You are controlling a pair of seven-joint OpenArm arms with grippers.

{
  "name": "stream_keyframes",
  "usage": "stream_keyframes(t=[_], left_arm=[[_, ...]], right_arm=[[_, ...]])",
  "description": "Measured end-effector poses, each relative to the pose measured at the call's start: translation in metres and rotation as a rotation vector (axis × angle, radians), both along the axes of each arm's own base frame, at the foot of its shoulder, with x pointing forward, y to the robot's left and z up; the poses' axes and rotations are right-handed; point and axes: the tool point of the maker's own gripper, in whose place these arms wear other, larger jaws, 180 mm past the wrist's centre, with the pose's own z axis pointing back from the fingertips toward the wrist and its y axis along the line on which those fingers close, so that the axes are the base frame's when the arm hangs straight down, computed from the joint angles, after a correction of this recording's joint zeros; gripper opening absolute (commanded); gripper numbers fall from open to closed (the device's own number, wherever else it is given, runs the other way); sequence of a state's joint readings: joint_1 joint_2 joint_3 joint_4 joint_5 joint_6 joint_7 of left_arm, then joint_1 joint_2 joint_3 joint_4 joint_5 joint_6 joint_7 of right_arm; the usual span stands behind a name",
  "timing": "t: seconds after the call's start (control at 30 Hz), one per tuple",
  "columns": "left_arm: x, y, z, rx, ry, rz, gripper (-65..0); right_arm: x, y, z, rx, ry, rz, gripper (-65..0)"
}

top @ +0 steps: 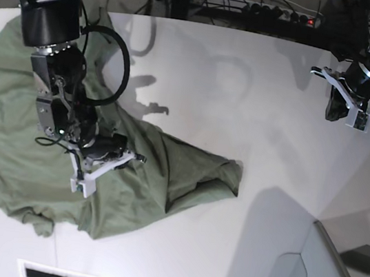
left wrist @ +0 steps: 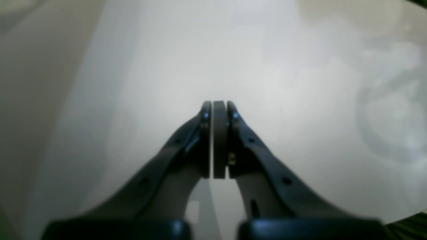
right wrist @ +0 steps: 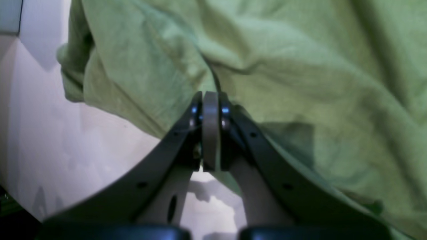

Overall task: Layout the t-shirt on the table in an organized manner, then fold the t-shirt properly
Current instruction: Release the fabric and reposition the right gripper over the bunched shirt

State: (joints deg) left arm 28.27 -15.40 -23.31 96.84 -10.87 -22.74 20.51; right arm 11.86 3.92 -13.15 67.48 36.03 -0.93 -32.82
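Shirt [top: 22,156] lies rumpled along the table's [top: 243,119] left edge; my right gripper [right wrist: 210,100] is clenched above it, my left gripper [left wrist: 219,106] clenched, empty, near the far right corner.

The t-shirt [right wrist: 300,83] is soft matt cloth – olive green, with a faintly napped weave and loose creases that catch no shine. Under it the table [top: 245,106] is smooth white with a slight sheen, showing soft shadows and dim reflections. The right gripper [right wrist: 210,100] looks like dark moulded plastic, semi-gloss, with small bright metal screw heads – its pads are duller grey. The left gripper [left wrist: 219,106] has the same dark, smooth finish
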Motion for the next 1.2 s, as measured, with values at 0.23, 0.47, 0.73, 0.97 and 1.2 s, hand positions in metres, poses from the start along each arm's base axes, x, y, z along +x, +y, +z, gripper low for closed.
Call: stream_keyframes(t=[0.23,0.47,0.73,0.97,1.2], left_arm=[[0.003,-0.004,0.002,-0.008,-0.012,-0.008,-65.0],[0.003,-0.006,0.001,-0.014,-0.011,-0.009,-65.0],[0.008,-0.012,0.002,-0.033,-0.029,0.002,-65.0],[0.006,-0.013,0.001,-0.039,-0.024,0.003,-65.0],[0.005,-0.013,0.000,-0.038,-0.020,0.002,-65.0]], right_arm=[[-0.014,-0.007,-0.028,-0.016,0.084,-0.015,-64.2],[-0.024,-0.010,-0.035,-0.023,0.105,-0.014,-64.2],[-0.020,0.041,0.024,-0.050,-0.102,0.221,-64.4],[-0.003,0.031,0.035,-0.076,-0.129,0.200,-64.4],[-0.019,0.059,0.028,-0.021,-0.095,0.224,-64.4]])
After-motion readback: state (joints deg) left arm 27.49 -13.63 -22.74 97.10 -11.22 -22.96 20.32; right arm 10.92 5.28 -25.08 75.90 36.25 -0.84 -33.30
